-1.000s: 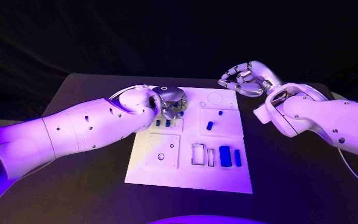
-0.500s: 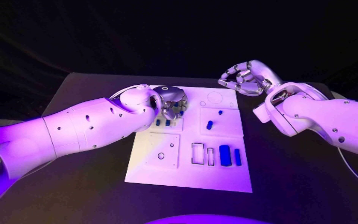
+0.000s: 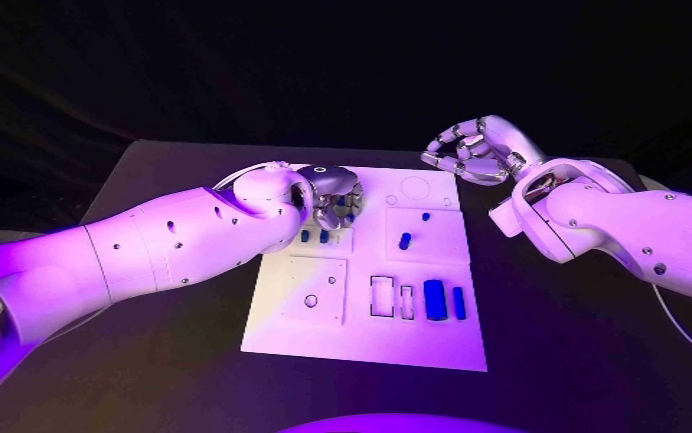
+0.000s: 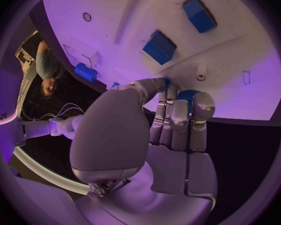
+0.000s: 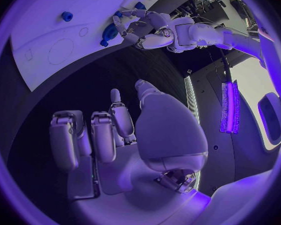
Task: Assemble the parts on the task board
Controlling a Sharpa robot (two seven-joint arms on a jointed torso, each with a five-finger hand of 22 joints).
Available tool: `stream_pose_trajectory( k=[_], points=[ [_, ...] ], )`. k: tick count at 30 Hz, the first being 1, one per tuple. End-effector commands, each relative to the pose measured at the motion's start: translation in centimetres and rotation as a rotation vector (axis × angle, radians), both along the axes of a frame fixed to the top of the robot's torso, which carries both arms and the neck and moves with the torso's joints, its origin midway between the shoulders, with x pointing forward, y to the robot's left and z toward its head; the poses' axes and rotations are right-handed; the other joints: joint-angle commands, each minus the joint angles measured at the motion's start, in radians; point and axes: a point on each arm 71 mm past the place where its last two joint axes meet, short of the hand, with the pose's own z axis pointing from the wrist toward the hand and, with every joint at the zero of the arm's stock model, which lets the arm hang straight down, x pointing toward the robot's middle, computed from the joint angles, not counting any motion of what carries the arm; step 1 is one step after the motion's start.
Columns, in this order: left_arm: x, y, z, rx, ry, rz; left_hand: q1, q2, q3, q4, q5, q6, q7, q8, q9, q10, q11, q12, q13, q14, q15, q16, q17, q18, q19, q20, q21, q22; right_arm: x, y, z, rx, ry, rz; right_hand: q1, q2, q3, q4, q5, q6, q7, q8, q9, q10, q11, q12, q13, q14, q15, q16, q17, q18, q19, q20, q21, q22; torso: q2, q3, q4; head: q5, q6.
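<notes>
Nearest on the task board (image 3: 296,328) is a row of slots at its front edge, where a large blue block (image 3: 434,299) and a thinner blue piece (image 3: 459,302) lie side by side, beside two empty rectangular frames; these parts are not yet seated in the frames, so I judge that this portion is unfinished. Further in, a small blue peg (image 3: 405,242) and a smaller one (image 3: 426,217) stand in the right middle panel, well apart from both hands. Beyond that, the left hand (image 3: 330,200) hangs over the board's far left part; in the left wrist view its fingers (image 4: 202,116) are curled down around a blue part (image 4: 187,94) whose tip is against the white surface, probably to press it into a seat there, though I cannot see the hole itself under the fingers. Farthest, the right hand (image 3: 476,154) is raised above the board's far right corner, fingers bent inward and holding nothing; it is kept out of the way so the left hand can work freely.
</notes>
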Motion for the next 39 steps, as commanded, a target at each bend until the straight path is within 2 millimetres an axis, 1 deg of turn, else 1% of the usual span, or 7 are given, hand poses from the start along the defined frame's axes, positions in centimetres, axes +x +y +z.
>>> stream_pose_trajectory(
  k=[1, 6, 11, 27, 29, 36, 39],
  points=[
    [-0.2, 0.0, -0.7, 0.02, 0.035, -0.007, -0.002, 0.012, 0.009, -0.007, -0.007, 0.018, 0.002, -0.014, 0.0, 0.027, -0.001, -0.022, -0.01, 0.012, 0.001, 0.008, 0.006, -0.019, 0.007, 0.001, 0.009, 0.009, -0.1, 0.1, 0.0, -0.006, 0.0, 0.015, -0.004, 0.004, -0.002, -0.004, 0.005, -0.004, -0.002, 0.003, 0.001, -0.002, 0.0, -0.001, 0.011, 0.078, -0.005, -0.005, 0.143, 0.014, 0.059, -0.007, -0.005, 0.212, 0.0, 0.0005, -0.0004, 0.0, 0.001],
    [-0.1, 0.1, -0.7, 0.016, 0.034, -0.004, -0.009, 0.009, 0.02, -0.024, -0.009, 0.036, 0.007, -0.056, -0.006, 0.06, 0.005, -0.094, -0.04, 0.008, 0.005, 0.009, -0.018, -0.018, 0.003, 0.003, 0.014, 0.016, -0.1, 0.2, 0.0, -0.006, 0.0, 0.015, -0.004, 0.004, -0.002, -0.004, 0.005, -0.004, -0.002, 0.003, 0.001, -0.002, 0.0, -0.001, 0.011, 0.078, -0.005, -0.005, 0.143, 0.014, 0.059, -0.007, -0.005, 0.212, 0.0, 0.0006, -0.0003, 0.0, 0.002],
    [-0.2, 0.0, -0.5, -0.004, 0.03, -0.005, -0.014, 0.008, 0.022, -0.03, -0.008, 0.044, 0.011, -0.072, -0.006, 0.077, 0.008, -0.125, -0.051, 0.006, 0.008, 0.01, -0.027, -0.018, 0.002, 0.005, 0.015, 0.018, -0.1, 0.2, 0.0, -0.005, -0.001, 0.015, -0.004, 0.004, -0.002, -0.004, 0.005, -0.004, -0.002, 0.003, 0.001, -0.002, 0.0, -0.001, 0.011, 0.078, -0.005, -0.005, 0.143, 0.014, 0.059, -0.007, -0.005, 0.212, -0.001, 0.0008, -0.0004, 0.001, 0.004],
    [-0.7, 1.3, 1.1, -0.108, 0.005, 0.02, -0.032, 0.0, 0.015, -0.026, -0.008, 0.057, 0.017, -0.087, -0.004, 0.099, 0.014, -0.153, -0.059, 0.008, 0.012, 0.014, -0.032, -0.019, 0.005, 0.009, 0.016, 0.022, 0.1, -0.1, 0.0, -0.007, -0.004, 0.008, -0.004, 0.005, -0.002, -0.004, 0.005, -0.002, -0.002, 0.005, 0.002, 0.002, 0.0, 0.002, 0.014, 0.078, -0.006, -0.005, 0.143, 0.014, 0.059, -0.007, -0.005, 0.213, -0.001, -0.001, 0.0022, -0.002, 0.02],
    [-0.8, 1.5, 1.5, -0.12, 0.004, 0.025, -0.033, -0.001, 0.015, -0.026, -0.008, 0.057, 0.017, -0.088, -0.004, 0.1, 0.014, -0.154, -0.059, 0.007, 0.012, 0.013, -0.035, -0.019, 0.003, 0.01, 0.015, 0.02, 0.1, -0.1, 0.0, -0.008, -0.004, 0.007, -0.004, 0.005, -0.002, -0.004, 0.005, -0.002, -0.002, 0.005, 0.002, 0.002, 0.0, 0.002, 0.014, 0.078, -0.006, -0.005, 0.143, 0.014, 0.059, -0.007, -0.005, 0.213, -0.002, -0.0018, 0.0033, -0.002, 0.019],
    [-1.0, 3.0, 2.3, -0.146, 0.008, 0.056, -0.037, -0.002, 0.013, -0.024, -0.008, 0.06, 0.018, -0.09, -0.004, 0.102, 0.014, -0.16, -0.061, 0.005, 0.013, 0.012, -0.04, -0.018, 0.002, 0.01, 0.014, 0.019, 0.1, -0.2, -0.1, -0.009, -0.004, 0.004, -0.004, 0.005, -0.002, -0.004, 0.005, -0.002, -0.002, 0.005, 0.002, 0.002, 0.0, 0.002, 0.014, 0.078, -0.006, -0.005, 0.143, 0.014, 0.059, -0.007, -0.005, 0.213, -0.002, -0.0005, 0.0026, 0.004, 0.019],
    [-1.0, 3.7, 2.3, -0.144, 0.017, 0.07, -0.038, -0.003, 0.012, -0.024, -0.008, 0.061, 0.018, -0.091, -0.003, 0.104, 0.014, -0.162, -0.061, 0.005, 0.013, 0.012, -0.04, -0.019, 0.002, 0.011, 0.014, 0.019, 0.2, -0.2, -0.1, -0.01, -0.003, 0.004, -0.004, 0.005, -0.002, -0.004, 0.005, -0.002, -0.002, 0.005, 0.002, 0.002, 0.0, 0.002, 0.014, 0.078, -0.006, -0.005, 0.143, 0.014, 0.059, -0.007, -0.005, 0.213, -0.001, -0.001, 0.0023, 0.004, 0.019]
  ],
)
